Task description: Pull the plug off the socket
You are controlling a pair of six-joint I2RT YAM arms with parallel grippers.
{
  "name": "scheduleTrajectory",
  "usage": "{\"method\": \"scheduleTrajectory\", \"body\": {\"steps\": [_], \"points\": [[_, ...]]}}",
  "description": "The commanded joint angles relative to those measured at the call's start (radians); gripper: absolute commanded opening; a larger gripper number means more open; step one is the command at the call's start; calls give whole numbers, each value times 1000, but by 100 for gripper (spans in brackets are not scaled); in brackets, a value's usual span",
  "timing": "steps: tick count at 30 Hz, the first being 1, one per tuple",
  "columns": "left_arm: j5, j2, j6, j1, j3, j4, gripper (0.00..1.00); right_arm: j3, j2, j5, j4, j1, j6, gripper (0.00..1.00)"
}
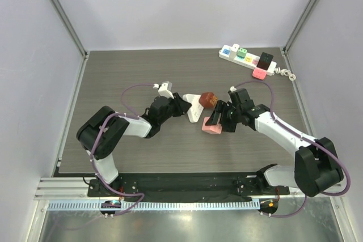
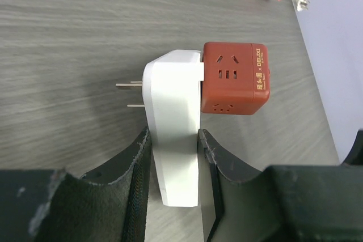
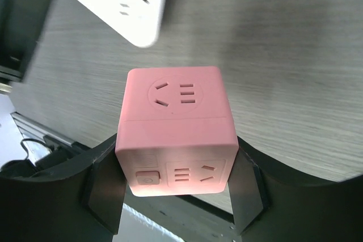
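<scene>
Centrally, on the grey wood-grain counter [image 1: 142,72], the two arms meet over a small cluster of power fittings. The left tool [image 2: 174,137] is clenched on the flat white plastic adapter plug [image 2: 173,100], one finger against each broad face near its lower end. In the left wrist view, two bare metal prongs [image 2: 129,84] project from the plug at 9 o'clock with nothing on them. The rust-red cube socket [image 2: 235,77] sits tight against the plug's face at 3 o'clock.

The right tool [image 3: 176,168] grasps the pink plastic cube socket [image 3: 176,117] by two opposite sides, its outlet face turned up toward the camera. In the right wrist view the white plug lies at 11 o'clock from the pink cube, with a strip of bare counter between them. In the overhead view the pink cube is between 4 and 5 o'clock of the plug, near it but apart.

A white power strip carrying several coloured cubes [image 1: 249,59] rests at 1 o'clock on the counter, well apart from both arms.

Status: the exposed prongs and the visible gap suggest that the plug is already free of the pink socket, so the main pull appears done. The red cube remains joined to the plug. What seems left is to set the parted pieces down and release them.
</scene>
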Motion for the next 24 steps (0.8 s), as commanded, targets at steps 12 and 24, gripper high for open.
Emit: {"method": "scheduleTrajectory", "body": {"steps": [12, 24], "points": [[34, 63, 23, 46, 22, -65, 0, 46, -18, 141, -97, -33, -103, 1], [173, 105, -114, 149, -41, 114, 0, 93, 56, 105, -34, -140, -71, 1]]}}
